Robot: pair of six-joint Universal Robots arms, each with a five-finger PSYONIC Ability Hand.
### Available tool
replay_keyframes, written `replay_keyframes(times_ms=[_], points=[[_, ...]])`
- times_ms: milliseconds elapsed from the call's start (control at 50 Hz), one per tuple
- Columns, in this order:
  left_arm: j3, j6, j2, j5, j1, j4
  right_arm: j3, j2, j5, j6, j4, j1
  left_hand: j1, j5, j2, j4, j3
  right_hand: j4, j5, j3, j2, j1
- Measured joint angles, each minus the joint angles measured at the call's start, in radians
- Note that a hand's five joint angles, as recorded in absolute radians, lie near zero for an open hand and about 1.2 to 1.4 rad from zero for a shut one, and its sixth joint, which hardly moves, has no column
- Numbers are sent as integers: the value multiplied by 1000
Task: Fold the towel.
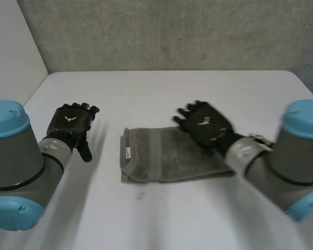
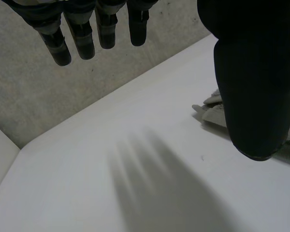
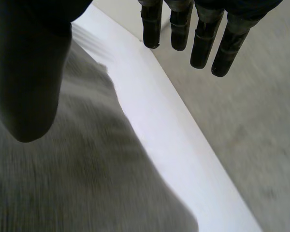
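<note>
The grey towel lies folded into a flat oblong near the middle of the white surface, with its long side running across the head view. A small white label sits at its left short edge, where the stacked layers show. A smoother woven band crosses the cloth just beside that edge.

The right robot hand hangs over the towel's far right corner with its back upward. Its fingers are straight and slightly spread, the thumb stands apart, and it clasps nothing. In the right wrist view the towel lies under the palm and thumb, while the fingers reach past the cloth's edge, over the surface's rim and the rough grey wall beyond it (whether any part of this hand touches the cloth cannot be told).

The left robot hand is well apart from the towel, over bare surface to its left. Its fingers are loosely straight, the thumb is out, and it is empty. In the left wrist view its fingers point toward the wall, and a corner of the towel shows just beside the thumb.
</note>
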Motion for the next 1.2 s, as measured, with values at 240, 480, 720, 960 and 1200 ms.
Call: replay_keyframes(times_ms=[240,480,720,960,1200], points=[[-2,0,8,2,-9,8,197,-35,-146,36,10,-300,0,0,0,0,0,584,604,595,587,615],[-8,0,11,2,-9,9,191,25,-129,21,10,-313,0,0,0,0,0,750,769,761,749,782],[-15,0,23,2,-9,9,216,-4,-123,39,10,-302,0,0,0,0,0,252,286,260,236,283],[-17,0,24,2,-10,10,223,21,-127,37,-17,-313,0,0,0,0,0,1046,1070,1056,1048,1055],[-14,0,31,2,-9,9,187,6,-121,28,-24,-297,0,0,0,0,0,1083,1112,1084,1065,1113]])
